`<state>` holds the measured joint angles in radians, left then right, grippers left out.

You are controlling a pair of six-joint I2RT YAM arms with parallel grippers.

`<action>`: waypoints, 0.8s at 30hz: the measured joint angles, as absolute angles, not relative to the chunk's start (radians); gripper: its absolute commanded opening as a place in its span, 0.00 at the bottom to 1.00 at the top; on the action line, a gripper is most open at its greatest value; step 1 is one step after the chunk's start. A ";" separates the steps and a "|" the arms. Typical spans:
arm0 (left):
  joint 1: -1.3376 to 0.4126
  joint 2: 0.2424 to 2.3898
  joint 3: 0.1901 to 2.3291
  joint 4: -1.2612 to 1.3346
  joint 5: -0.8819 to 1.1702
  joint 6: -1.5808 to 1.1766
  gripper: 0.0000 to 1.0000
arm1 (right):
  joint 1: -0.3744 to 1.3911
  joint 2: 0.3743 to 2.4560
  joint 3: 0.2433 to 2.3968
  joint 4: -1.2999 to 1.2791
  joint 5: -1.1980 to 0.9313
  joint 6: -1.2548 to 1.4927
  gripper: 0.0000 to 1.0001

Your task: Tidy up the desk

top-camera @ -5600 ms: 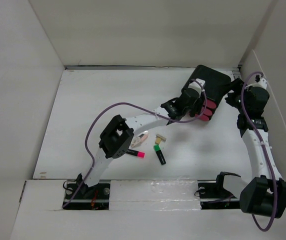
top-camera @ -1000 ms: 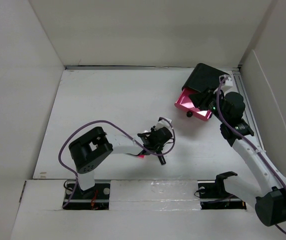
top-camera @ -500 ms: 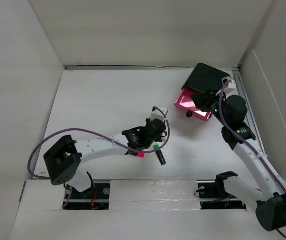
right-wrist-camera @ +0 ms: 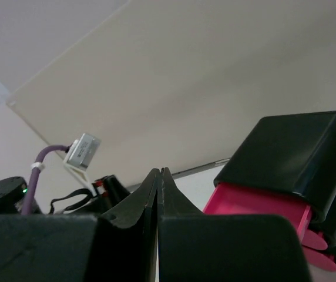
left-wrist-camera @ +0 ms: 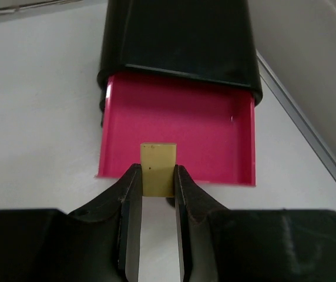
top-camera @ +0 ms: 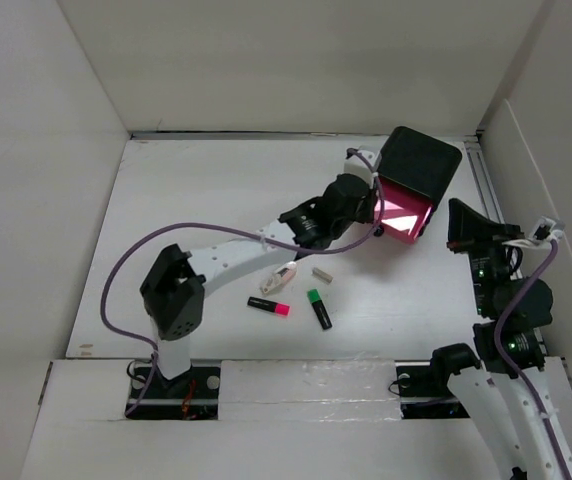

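**Left gripper** point(left-wrist-camera: 157, 183): I read its fingers clamped on a small tan block point(left-wrist-camera: 158, 161), which stands out past the tips.

**Pink drawer** point(left-wrist-camera: 180, 120): open, drawn out of the black box point(left-wrist-camera: 180, 35). It lies straight ahead of the fingers, its long side running across my line of reach. The block's far edge overlaps its near lip.

**Right gripper** point(right-wrist-camera: 158, 174): pressed shut on nothing, well apart at the right. I judge the left arm the nearer.

**Desk** point(top-camera: 196, 200): white top beneath both arms, carrying a pink highlighter point(top-camera: 268, 306) and a green highlighter point(top-camera: 318, 308) near its front.
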<state>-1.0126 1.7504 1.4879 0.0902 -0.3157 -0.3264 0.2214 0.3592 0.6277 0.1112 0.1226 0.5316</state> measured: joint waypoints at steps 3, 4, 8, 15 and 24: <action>-1.013 1.870 1.625 0.073 -0.294 -0.302 0.13 | 0.221 0.378 0.627 0.119 0.140 0.532 0.00; -1.013 1.909 1.672 0.062 -0.286 -0.295 0.13 | 0.221 0.398 0.627 0.118 0.140 0.532 0.00; -1.013 2.034 1.821 0.020 -0.265 -0.266 0.15 | 0.221 0.472 0.626 0.100 0.134 0.532 0.01; -1.012 2.112 1.903 -0.047 -0.255 -0.240 0.22 | 0.221 0.486 0.626 0.090 0.131 0.532 0.02; -1.012 2.123 1.934 -0.065 -0.259 -0.219 0.64 | 0.221 0.507 0.626 0.089 0.131 0.532 0.04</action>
